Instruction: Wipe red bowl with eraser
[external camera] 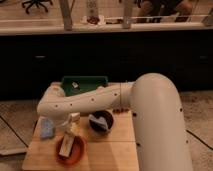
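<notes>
The red bowl (pixel 72 151) sits on the front left of the wooden table (pixel 115 152). The eraser (pixel 65 145), a whitish-tan block, stands tilted inside the bowl and touches its inner surface. My gripper (pixel 70 131) comes down from the white arm just above the bowl and is shut on the eraser's upper end. The arm hides the back rim of the bowl.
A dark grey-black bowl (pixel 101 122) stands right of the red bowl. A light blue pad (pixel 46 127) lies at the table's left edge. A green bin (pixel 84 84) stands at the back. The white arm (pixel 150 115) covers the table's right side.
</notes>
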